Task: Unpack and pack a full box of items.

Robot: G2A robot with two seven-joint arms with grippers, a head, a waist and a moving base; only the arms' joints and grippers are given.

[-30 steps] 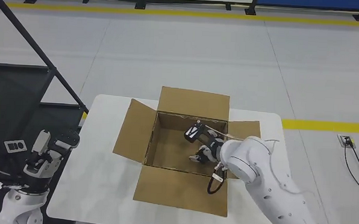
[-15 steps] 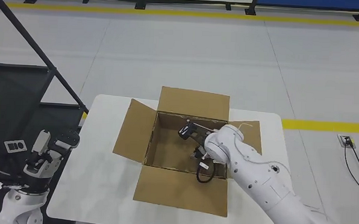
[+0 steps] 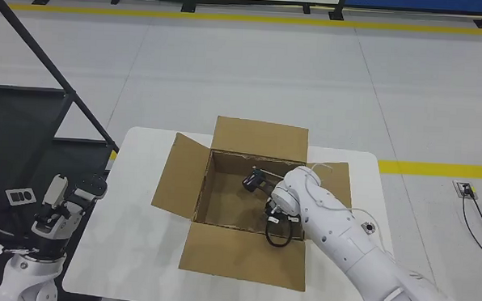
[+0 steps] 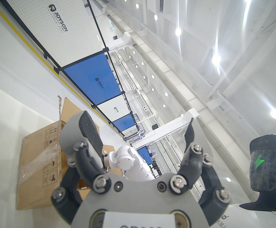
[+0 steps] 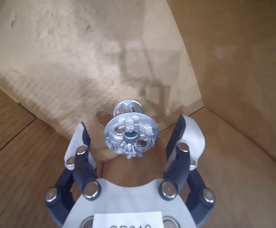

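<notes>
Cardboard everywhere: the open box [image 3: 259, 138] sits mid-table [image 3: 140, 227], flaps splayed, and the right arm is plunged into its right half. Down inside, the right gripper [image 5: 132, 125] hangs with fingers spread wide, and one silver cast part [image 5: 131, 138] lies between them, touching neither. The part stands on its end on the box floor, flange facing the wrist, hub pointing away, on the bare cardboard and close to a corner.

Here's the danger. That flange is round and ribbed, so if the fingers close off-centre on its rim, I'd expect it to roll or squirt out. The wall is near too, so a finger may scrape cardboard and nudge the box. A black cable loop [image 3: 276, 235] at the wrist hangs by the near rim and might snag on the way out.

The left gripper [image 4: 139, 121] waits off the table's left, fingers apart, holding nothing.
</notes>
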